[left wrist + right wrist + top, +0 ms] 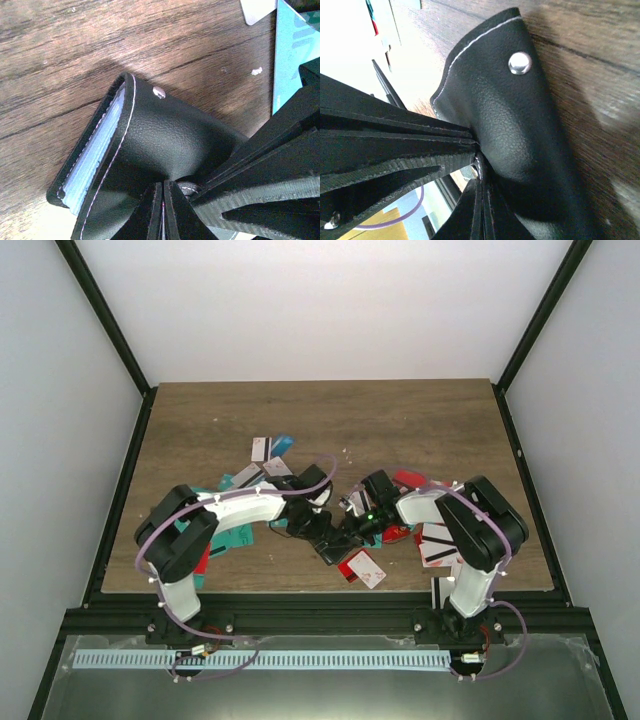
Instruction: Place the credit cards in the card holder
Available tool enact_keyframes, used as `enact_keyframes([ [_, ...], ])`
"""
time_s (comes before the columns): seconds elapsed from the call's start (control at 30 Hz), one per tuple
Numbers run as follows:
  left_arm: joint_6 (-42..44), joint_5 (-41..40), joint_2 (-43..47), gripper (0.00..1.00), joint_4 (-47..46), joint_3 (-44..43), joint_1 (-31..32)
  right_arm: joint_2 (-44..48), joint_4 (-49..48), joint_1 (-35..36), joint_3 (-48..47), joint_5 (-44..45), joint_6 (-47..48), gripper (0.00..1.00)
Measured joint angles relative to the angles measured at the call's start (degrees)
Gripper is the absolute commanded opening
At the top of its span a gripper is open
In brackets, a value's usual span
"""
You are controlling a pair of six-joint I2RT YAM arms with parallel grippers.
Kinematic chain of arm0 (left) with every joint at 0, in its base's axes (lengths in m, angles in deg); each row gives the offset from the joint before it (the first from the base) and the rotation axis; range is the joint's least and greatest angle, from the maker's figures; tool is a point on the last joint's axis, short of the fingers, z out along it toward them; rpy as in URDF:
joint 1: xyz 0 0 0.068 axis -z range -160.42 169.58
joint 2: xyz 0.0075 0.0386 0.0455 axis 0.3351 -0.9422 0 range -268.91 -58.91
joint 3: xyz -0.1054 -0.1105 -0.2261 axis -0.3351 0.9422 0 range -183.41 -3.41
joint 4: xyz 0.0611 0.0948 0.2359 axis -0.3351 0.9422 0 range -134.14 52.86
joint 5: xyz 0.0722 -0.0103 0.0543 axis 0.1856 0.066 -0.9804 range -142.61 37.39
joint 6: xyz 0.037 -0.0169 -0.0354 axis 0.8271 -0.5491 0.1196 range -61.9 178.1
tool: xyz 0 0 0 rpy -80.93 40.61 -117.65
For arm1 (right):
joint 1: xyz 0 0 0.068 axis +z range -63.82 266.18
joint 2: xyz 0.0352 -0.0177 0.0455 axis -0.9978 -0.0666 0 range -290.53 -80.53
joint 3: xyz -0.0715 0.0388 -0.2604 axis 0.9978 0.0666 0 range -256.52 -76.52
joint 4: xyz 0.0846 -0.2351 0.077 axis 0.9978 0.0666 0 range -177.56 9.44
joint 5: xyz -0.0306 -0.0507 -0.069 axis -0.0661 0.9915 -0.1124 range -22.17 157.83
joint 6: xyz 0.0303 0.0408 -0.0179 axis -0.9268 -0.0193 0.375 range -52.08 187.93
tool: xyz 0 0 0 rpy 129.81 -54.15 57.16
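- both arms meet over the surface [400, 420], close to the middle of its near edge, with the card holder [330, 548] between them.
- the left tool [162, 192] is pinched together on one black flap of the card holder. the pale blue sleeves [92, 155] show at the open mouth.
- the right tool [478, 172] is clamped on the other flap, the one with the silver snap stud [520, 63].
- the holder sits low over the wood; i cannot tell whether it touches.
- the credit cards [437, 543] lie scattered to both sides of the arms, and i see none in a sleeve yet.
- my worry: with both tools busy on the holder, neither is free to fetch a card. letting go with one could let the mouth fold shut.
- the grips are thin pinches on soft leather, so if the arms pull apart unevenly a flap could slip out.
- a red-and-white card [362, 568] lies right by the near edge, and a low sweep of an arm could push it off.
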Motion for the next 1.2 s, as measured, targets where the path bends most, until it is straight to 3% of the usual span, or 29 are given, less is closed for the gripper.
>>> enact_keyframes([
  [0.57,1.18,0.9,-0.26,0.05,-1.4,0.5,-0.13,4.35,0.17,1.64,1.38,5.2,-0.35,0.01],
  [0.87,3.21,0.31,0.22,0.05,-0.98,0.55,0.11,3.67,0.48,1.66,0.81,3.91,-0.66,0.16],
  [1.2,5.42,-2.36,0.63,0.06,1.73,-0.76,0.63,6.67,14.4,3.78,-2.19,6.16,-0.26,0.22],
])
